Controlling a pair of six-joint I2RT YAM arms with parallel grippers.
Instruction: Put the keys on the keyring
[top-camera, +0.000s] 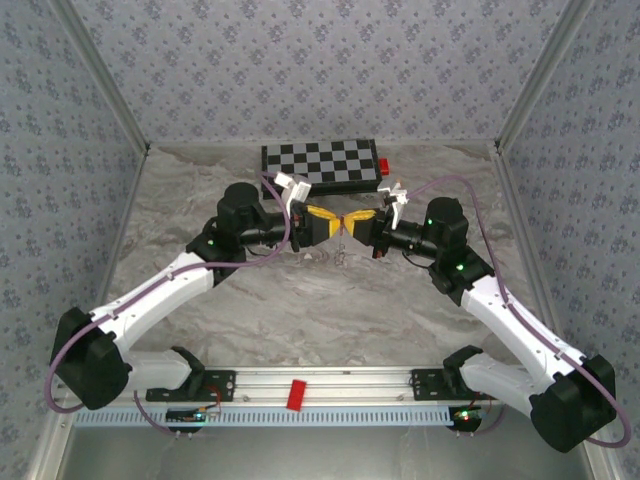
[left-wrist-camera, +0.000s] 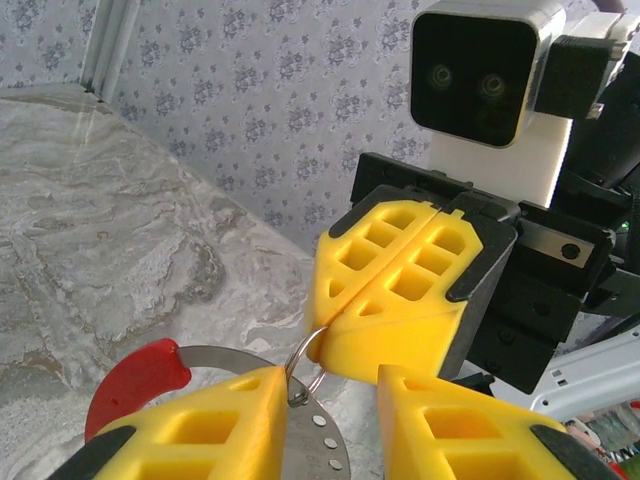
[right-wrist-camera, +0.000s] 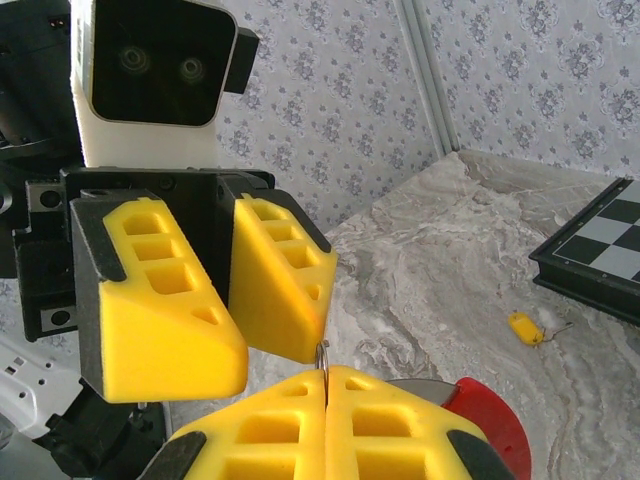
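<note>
Currently, the keyring, a thin grey metal loop with one short red section on its rim (left-wrist-camera: 150, 380), is held in the air between the two arms, not on the table. A small wire loop (left-wrist-camera: 303, 362) joins its grey band.

The right gripper (right-wrist-camera: 325, 378) is fully closed, its yellow fingertips pinching this wire loop. The left gripper (left-wrist-camera: 335, 388) is partly open. A gap shows between its yellow fingers. The grey band runs into that gap against one finger, but no clamping grip shows.

The key, a tiny yellow-orange piece (right-wrist-camera: 525, 327), lies on the marbled grey table (right-wrist-camera: 440, 300), near the edge of the black-and-white chessboard (right-wrist-camera: 600, 250) and well apart from both grippers.

Status, as a judgement:
- Done: ring lifted and presented between the arms.
- Not done: no key is seen on the ring.
- Remaining: fetch the key and thread it onto the ring. The left arm is already free.
</note>
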